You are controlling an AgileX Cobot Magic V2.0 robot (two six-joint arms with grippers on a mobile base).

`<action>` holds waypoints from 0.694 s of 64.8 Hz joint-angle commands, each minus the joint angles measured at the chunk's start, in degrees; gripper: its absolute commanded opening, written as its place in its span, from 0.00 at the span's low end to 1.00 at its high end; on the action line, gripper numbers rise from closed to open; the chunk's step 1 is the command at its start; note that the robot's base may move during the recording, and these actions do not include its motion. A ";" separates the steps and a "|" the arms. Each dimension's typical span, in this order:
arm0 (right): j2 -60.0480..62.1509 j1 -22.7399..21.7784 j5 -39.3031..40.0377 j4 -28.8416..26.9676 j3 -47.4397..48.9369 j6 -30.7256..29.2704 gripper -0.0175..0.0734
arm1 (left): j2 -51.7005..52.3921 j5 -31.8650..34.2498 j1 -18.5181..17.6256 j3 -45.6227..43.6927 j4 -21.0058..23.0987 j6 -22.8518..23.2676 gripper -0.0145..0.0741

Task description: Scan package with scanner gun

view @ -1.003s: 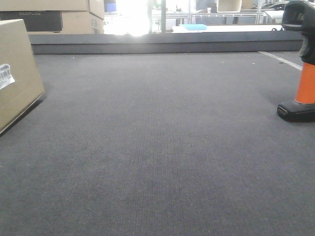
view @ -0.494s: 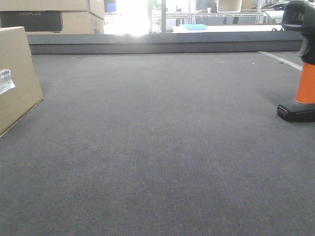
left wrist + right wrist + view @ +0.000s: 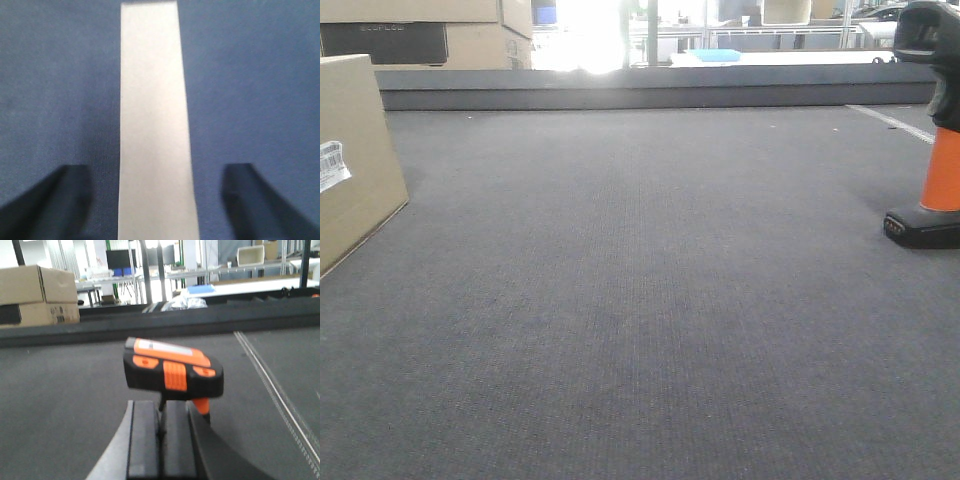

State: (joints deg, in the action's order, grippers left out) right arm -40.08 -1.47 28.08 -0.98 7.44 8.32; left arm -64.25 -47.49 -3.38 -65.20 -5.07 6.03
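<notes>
Prob. warehouse/lab: stacked cartons (image 3: 470, 30), metal racking (image 3: 165, 270)

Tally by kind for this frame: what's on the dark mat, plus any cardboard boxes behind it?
Package, tan cardboard with a white label, on the mat: 1
Scanner gun, black with an orange handle, standing on the mat: 1
Background cardboard boxes, stacked beyond the mat's far edge: at least 2; the exact number cannot be told
Total: at least 4

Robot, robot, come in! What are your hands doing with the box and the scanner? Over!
Left gripper open, straddling package. Right gripper shut below scanner gun; grip unconfirmed. Nothing on the mat between.
</notes>
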 commanded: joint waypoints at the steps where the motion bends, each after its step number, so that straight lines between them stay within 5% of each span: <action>1: 0.16 -0.12 -3.40 0.44 -0.16 -0.25 0.02 | 4.36 0.55 0.31 0.47 0.97 0.04 0.38; 11: 0.51 -0.12 -2.02 0.44 -0.16 -0.25 0.02 | 11.01 4.43 0.31 4.31 0.97 0.04 0.04; 35: 10.87 -0.12 -9.46 0.44 -0.05 -0.25 0.02 | 28.09 25.03 0.31 26.79 2.46 0.14 0.04; 45: 18.84 -0.12 -25.64 0.98 3.49 -0.25 0.02 | 34.10 30.66 0.31 34.79 2.46 0.14 0.04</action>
State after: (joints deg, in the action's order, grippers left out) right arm -24.65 -1.47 9.11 -0.98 8.83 8.32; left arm -32.82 -21.27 -3.38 -33.48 -2.81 6.03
